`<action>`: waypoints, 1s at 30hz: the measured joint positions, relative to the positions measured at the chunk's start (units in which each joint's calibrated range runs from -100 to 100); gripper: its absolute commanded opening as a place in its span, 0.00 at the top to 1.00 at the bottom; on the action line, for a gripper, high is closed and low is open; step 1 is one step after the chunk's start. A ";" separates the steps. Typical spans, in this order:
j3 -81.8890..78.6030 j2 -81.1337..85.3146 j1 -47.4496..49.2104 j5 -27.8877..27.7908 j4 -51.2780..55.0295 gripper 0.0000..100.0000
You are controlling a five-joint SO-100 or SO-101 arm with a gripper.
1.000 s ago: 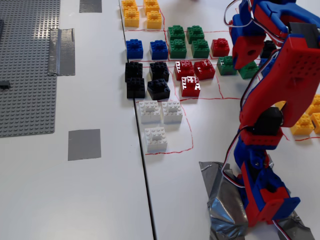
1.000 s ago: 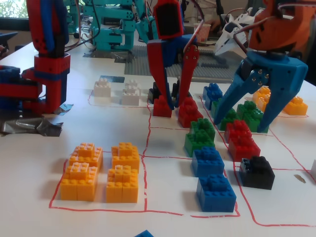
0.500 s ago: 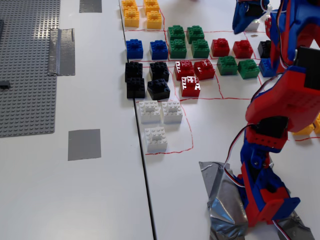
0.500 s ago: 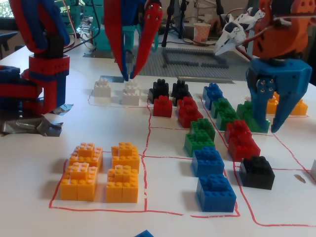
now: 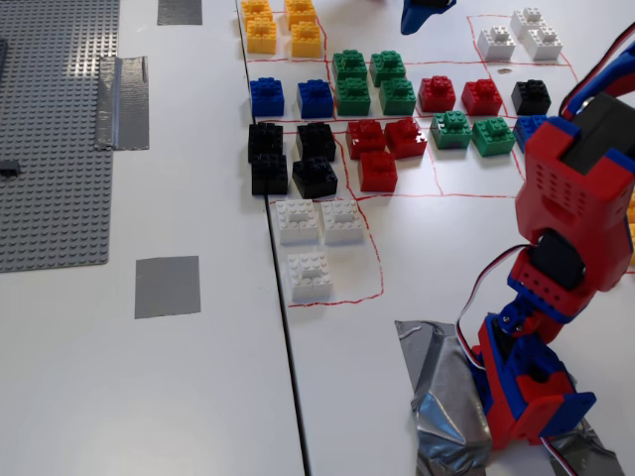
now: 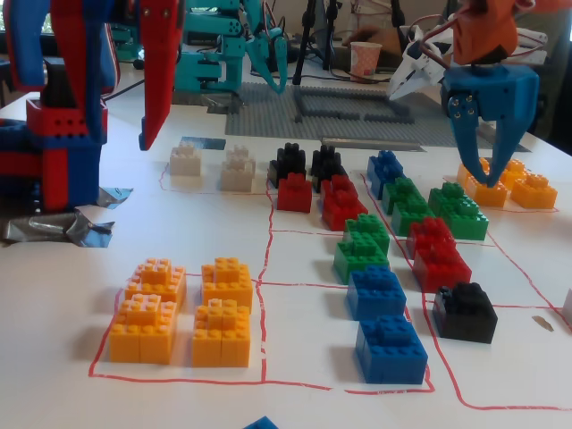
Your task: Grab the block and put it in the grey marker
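Note:
Yellow-orange blocks (image 6: 179, 313) stand in a red-outlined square near the camera, in two rows of two. More of them lie at the far right (image 6: 514, 183) and at the top (image 5: 278, 25) of the steep fixed view. The grey marker (image 5: 167, 286) is a flat square patch on the white table, bare. My red-and-blue arm (image 5: 575, 198) rises from its taped base; its gripper is off frame in that view. In the low fixed view my gripper (image 6: 130, 143) hangs high at the left, red fingers (image 6: 163, 71) slightly apart, open, holding nothing, well above and behind the near blocks.
A second orange-and-blue arm's gripper (image 6: 483, 174) hovers by the far-right yellow bricks. Blue, green, red, black and white bricks (image 5: 317, 99) fill red-lined squares. A grey studded baseplate (image 5: 50, 129) and a tape strip (image 5: 124, 101) lie left.
My gripper lifted off the red bricks and swung left in the low view, its fingers spreading. The orange-and-blue gripper moved back toward the far yellow bricks and narrowed.

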State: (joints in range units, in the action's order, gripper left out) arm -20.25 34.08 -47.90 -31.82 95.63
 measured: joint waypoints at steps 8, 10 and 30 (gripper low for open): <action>-0.09 -3.92 -3.29 -3.42 -2.59 0.74; -0.09 -5.34 -3.37 -4.00 -4.05 0.74; -5.18 -15.69 -7.54 -5.62 -21.04 0.72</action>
State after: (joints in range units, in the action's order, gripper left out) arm -25.43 18.40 -55.43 -37.44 74.60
